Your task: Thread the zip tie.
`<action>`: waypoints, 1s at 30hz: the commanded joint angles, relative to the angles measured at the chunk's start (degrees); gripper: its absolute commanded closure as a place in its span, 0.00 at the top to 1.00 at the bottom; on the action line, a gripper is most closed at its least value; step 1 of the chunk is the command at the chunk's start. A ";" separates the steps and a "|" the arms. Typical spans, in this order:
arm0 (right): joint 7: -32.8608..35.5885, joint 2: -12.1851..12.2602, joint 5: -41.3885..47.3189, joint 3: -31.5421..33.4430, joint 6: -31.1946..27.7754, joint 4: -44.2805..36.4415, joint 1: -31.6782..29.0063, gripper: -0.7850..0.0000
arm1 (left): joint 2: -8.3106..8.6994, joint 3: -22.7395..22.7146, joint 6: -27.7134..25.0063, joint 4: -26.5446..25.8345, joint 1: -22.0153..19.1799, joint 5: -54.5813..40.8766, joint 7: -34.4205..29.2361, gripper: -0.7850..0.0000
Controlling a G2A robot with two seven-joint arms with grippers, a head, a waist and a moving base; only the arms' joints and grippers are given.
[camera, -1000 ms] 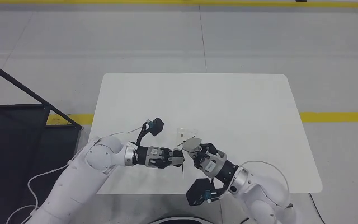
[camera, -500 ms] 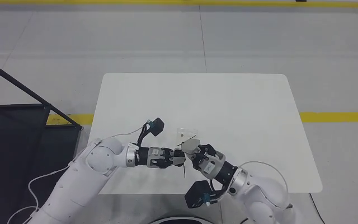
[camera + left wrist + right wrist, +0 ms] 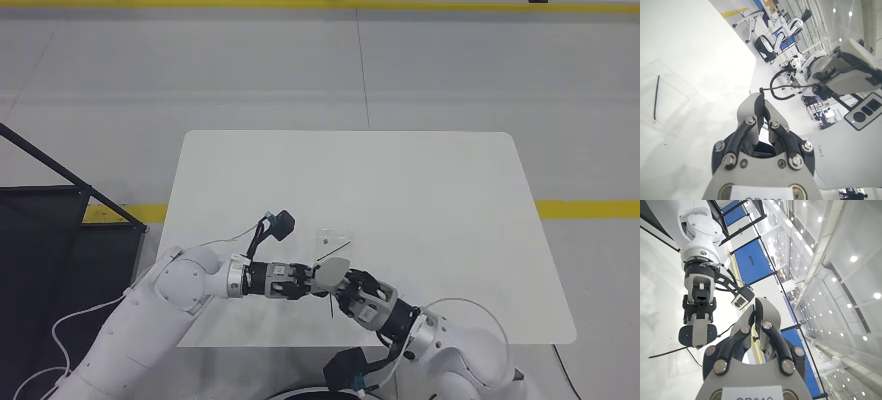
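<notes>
A thin black zip tie (image 3: 787,86) is stretched in the air between my two grippers, above the near part of the white table (image 3: 450,200). My left gripper (image 3: 761,98) is shut on its small square head end. The strap runs across to my right gripper (image 3: 816,82), which is shut on it. From above, the left gripper (image 3: 318,279) and right gripper (image 3: 332,270) almost touch, and a short black strand (image 3: 328,300) hangs below them. In the right wrist view, the right gripper (image 3: 754,309) faces the left gripper (image 3: 696,345), with the strap (image 3: 726,330) between them.
A clear plastic sheet (image 3: 677,85) lies flat on the table just beyond the grippers, with a second black zip tie (image 3: 656,96) on it. From above, that spare tie (image 3: 341,243) lies at mid-table. A black frame (image 3: 40,160) stands left of the table.
My right arm has drawn back towards the table's near edge and swung left, bringing its gripper closer against the left gripper. The left arm has hardly moved.
</notes>
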 commanded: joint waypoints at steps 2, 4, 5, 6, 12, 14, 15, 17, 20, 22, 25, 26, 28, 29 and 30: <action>0.17 0.10 -1.68 0.07 -0.70 -0.25 -0.41 0.00 | 0.02 0.04 0.18 0.30 -0.34 -0.58 -0.88 0.00; 0.16 0.10 -2.15 0.02 -0.95 -0.39 -0.52 0.00 | 0.02 0.08 0.37 0.35 -0.49 -0.62 -1.12 0.00; 0.36 0.11 -2.57 0.03 -1.10 -0.42 -0.56 0.00 | 0.01 0.11 0.43 0.36 -0.52 -0.67 -1.15 0.00; 0.65 0.10 -2.87 0.03 -1.22 -0.50 -0.61 0.00 | 0.00 0.14 0.49 0.37 -0.54 -0.75 -1.19 0.00; 3.02 -0.07 -3.64 0.15 0.14 -0.97 -1.33 0.00 | -0.03 0.31 0.20 0.63 -0.67 -1.66 -1.69 0.00; 3.77 -0.14 -4.07 0.20 1.28 -1.16 -1.68 0.00 | -0.02 0.30 0.07 0.74 -0.66 -2.20 -1.94 0.00; 4.18 -0.18 -4.25 0.20 1.81 -1.24 -1.91 0.00 | -0.02 0.35 0.03 0.80 -0.66 -2.59 -2.23 0.00; 4.53 -0.23 -4.67 0.12 2.16 -1.33 -2.23 0.00 | 0.00 0.32 -0.12 0.94 -0.78 -3.12 -2.73 0.00; 5.44 -0.31 -5.39 0.15 2.43 -1.47 -2.38 0.00 | 0.01 0.31 -0.15 1.12 -0.88 -3.52 -3.09 0.00; 6.16 -0.40 -5.87 0.00 2.63 -1.62 -2.49 0.00 | 0.00 0.33 -0.13 1.19 -0.89 -3.64 -3.18 0.00; 6.70 -0.52 -6.50 -0.23 3.01 -1.74 -2.55 0.00 | 0.00 0.60 0.09 1.31 -0.92 -4.42 -4.01 0.00; 6.86 -0.55 -6.71 -0.29 3.10 -1.77 -2.59 0.00 | 0.00 0.61 0.10 1.40 -1.03 -4.79 -4.35 0.00; 7.24 -0.62 -7.18 -0.33 3.08 -1.81 -2.58 0.00 | 0.00 0.81 0.25 1.59 -1.16 -5.47 -5.17 0.00; 7.51 -0.64 -7.49 -0.35 2.94 -1.81 -2.58 0.00 | 0.00 0.85 0.28 1.70 -1.29 -5.83 -5.53 0.00; 7.88 -0.68 -7.84 -0.42 2.74 -1.84 -2.60 0.00 | -0.01 0.87 0.20 1.79 -1.39 -6.05 -5.76 0.00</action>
